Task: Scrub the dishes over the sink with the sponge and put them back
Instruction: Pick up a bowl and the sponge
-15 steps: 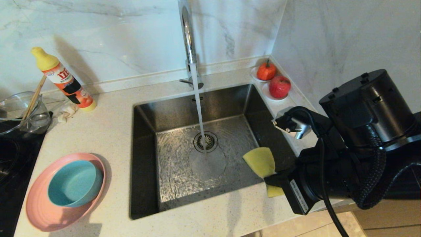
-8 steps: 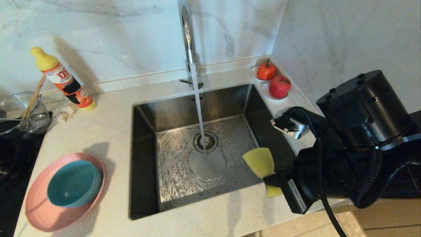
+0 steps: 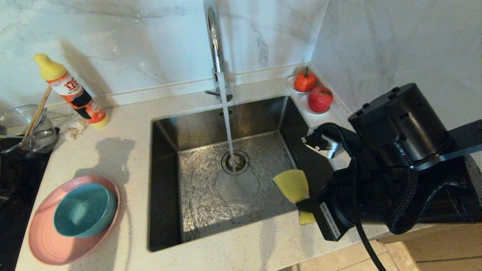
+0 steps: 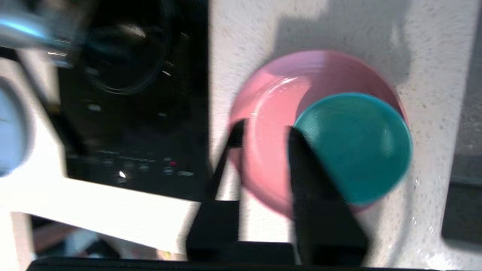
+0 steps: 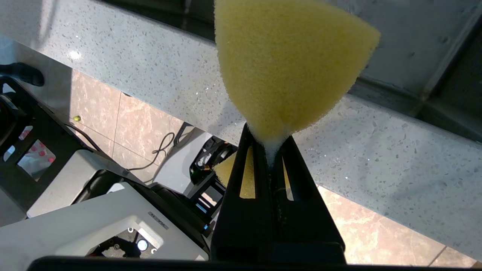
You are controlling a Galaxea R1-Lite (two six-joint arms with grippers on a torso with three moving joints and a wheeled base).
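A teal-blue bowl [image 3: 84, 209] sits inside the pink plate [image 3: 45, 241] on the counter left of the sink [image 3: 163, 188]. My left gripper [image 4: 265, 135] is out of the head view. In the left wrist view it hovers above the plate [image 4: 271, 98], open, with nothing between its fingers, and the bowl [image 4: 354, 146] lies just beside one finger. My right gripper [image 3: 305, 205] is shut on the yellow sponge [image 3: 293, 186] at the sink's front right corner. The sponge [image 5: 286, 67] is pinched at its middle and fans out past the right gripper's [image 5: 268, 139] fingertips.
Water runs from the chrome tap [image 3: 215, 45] onto the drain. A detergent bottle [image 3: 71, 90], a glass bowl [image 3: 26, 128] with chopsticks and a black cooktop [image 3: 15, 180] stand at the left. Two red fruits [image 3: 320, 98] sit at the sink's back right corner.
A shadow of the left arm has spread over the counter and the dishes. The right arm has shifted slightly left with the sponge.
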